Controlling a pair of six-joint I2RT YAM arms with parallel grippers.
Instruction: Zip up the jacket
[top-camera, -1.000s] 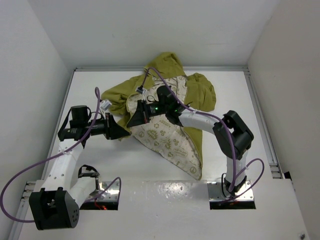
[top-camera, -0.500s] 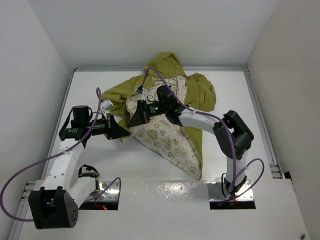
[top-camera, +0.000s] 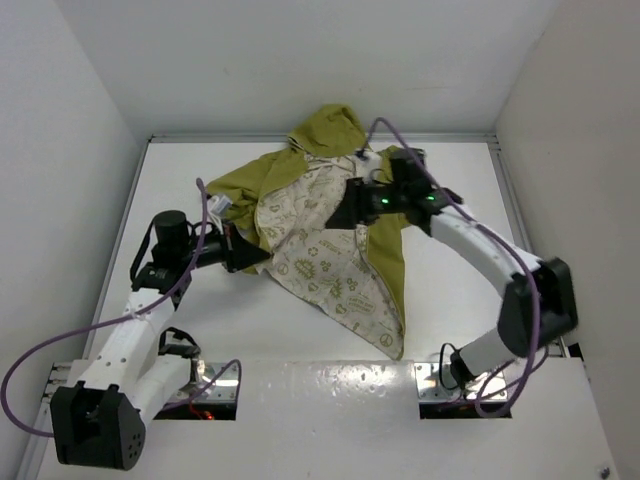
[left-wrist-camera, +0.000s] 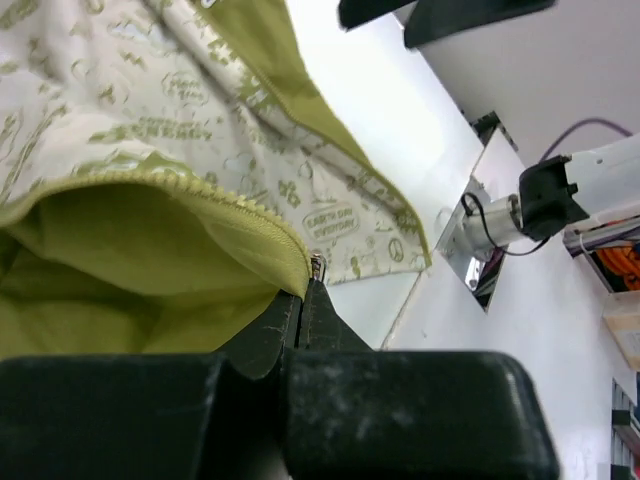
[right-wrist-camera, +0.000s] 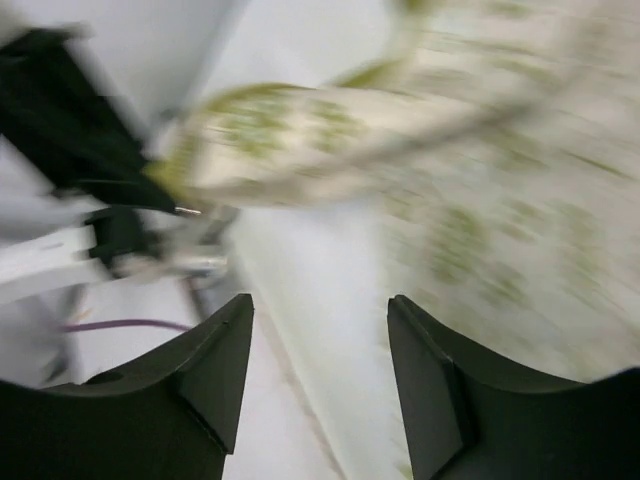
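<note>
Olive jacket (top-camera: 245, 185): its zipper edge is clenched in my left claw (left-wrist-camera: 301, 308); my right claw (right-wrist-camera: 320, 335) hangs spread wide.

Olive-green hooded jacket (top-camera: 330, 215), unzipped, spread open on table, cream doodle-printed lining facing up

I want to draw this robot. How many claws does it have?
2. The left gripper, at the left, is shut on the jacket edge. The right gripper, at the right, hovers open over it.
</note>
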